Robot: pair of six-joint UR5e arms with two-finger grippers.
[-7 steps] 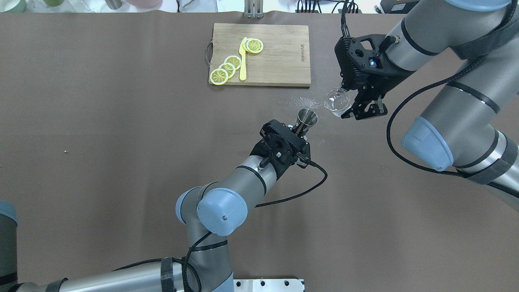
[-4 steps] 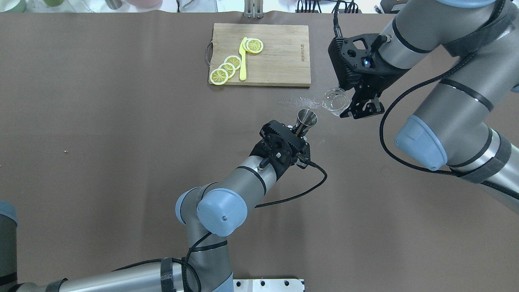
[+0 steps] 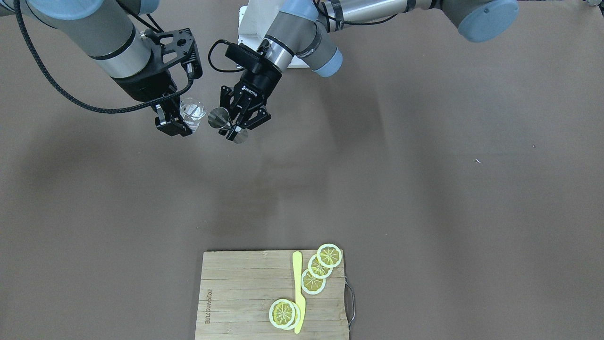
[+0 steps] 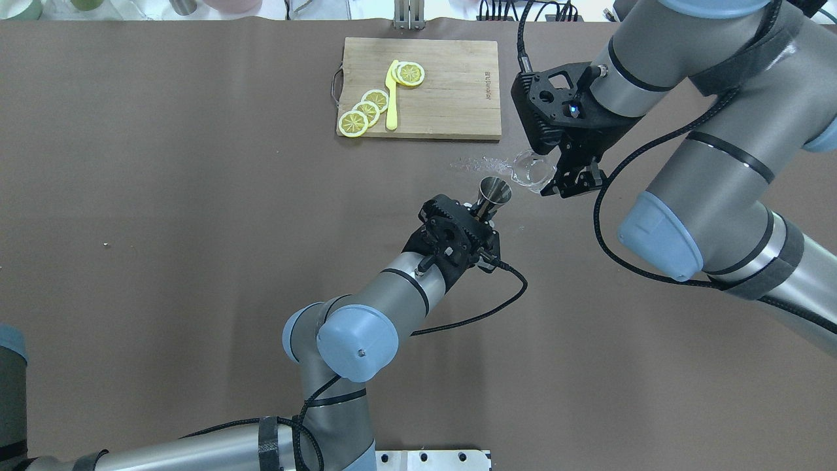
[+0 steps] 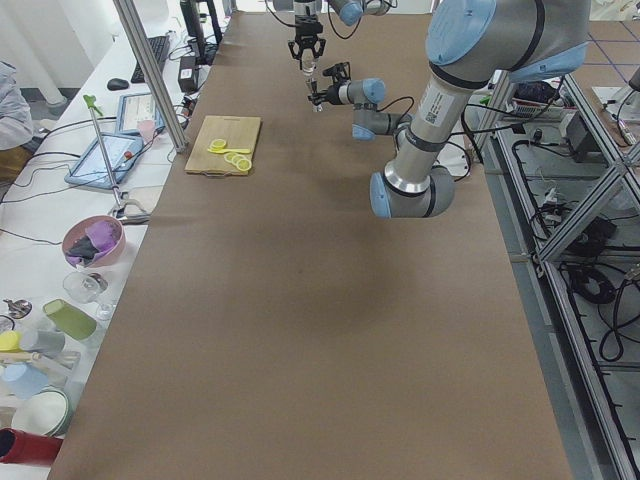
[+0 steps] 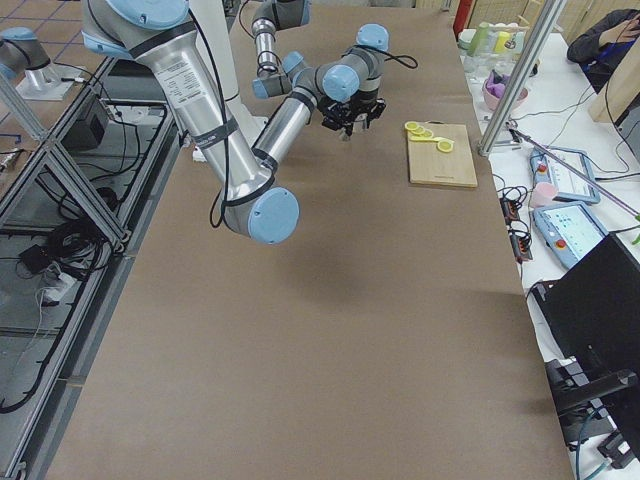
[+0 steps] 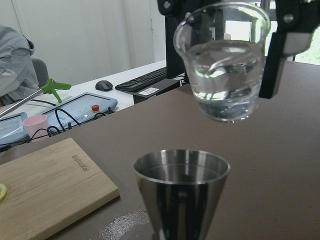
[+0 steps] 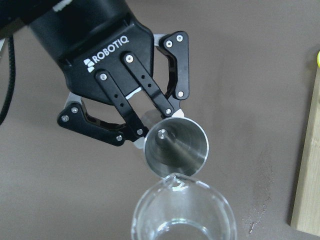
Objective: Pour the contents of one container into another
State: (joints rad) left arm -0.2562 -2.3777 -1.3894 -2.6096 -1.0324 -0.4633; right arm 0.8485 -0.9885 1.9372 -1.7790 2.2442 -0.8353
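Glass tumbler (image 4: 531, 171) clamped in my right claw (image 4: 548, 175), jigger (image 4: 495, 190) pinched in left claw (image 4: 482, 212); tip slowly, lip over rim.

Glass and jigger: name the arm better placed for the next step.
Right. The right tool holds the glass, liquid inside, higher than the jigger, close to its mouth. The left tool holds that jigger upright, apparently empty, so tipping the glass probably comes next.
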